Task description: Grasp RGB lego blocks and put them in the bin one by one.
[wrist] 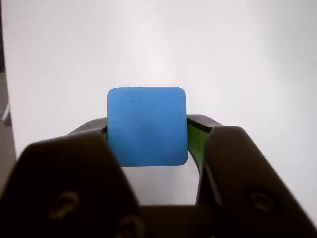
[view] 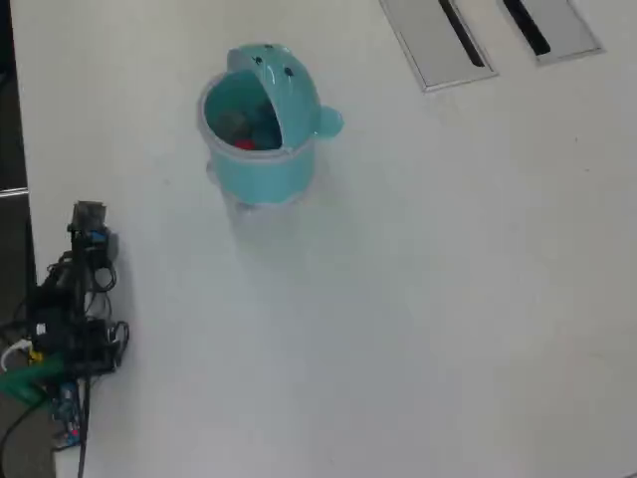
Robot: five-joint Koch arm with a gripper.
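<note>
Wrist view: the end effector [wrist: 147, 136] fills the lower half of the frame, its two dark jaws closed on the light blue block [wrist: 146, 126], one jaw pressing the block's 9 o'clock face and the other, with a green pad showing, its 3 o'clock face. The block hangs clear above the bare white table [wrist: 237, 54].

We judge the block light, rigid and smooth-sided, hence liable to slip; the sound hold is the one shown, on two opposite flat faces near mid-height. Being a cube, it has no long axis; its broad square face looks straight at the wrist camera, edges level with the frame.

Overhead view, left to right: the arm [view: 75, 309] stands at the 9 o'clock edge of the table, and the held block cannot be made out there. The bin [view: 261, 164] sits toward 11 o'clock, lid tipped open, with something red [view: 245, 143] visible inside. Two grey slotted panels [view: 428, 45] lie at 1 o'clock.
</note>
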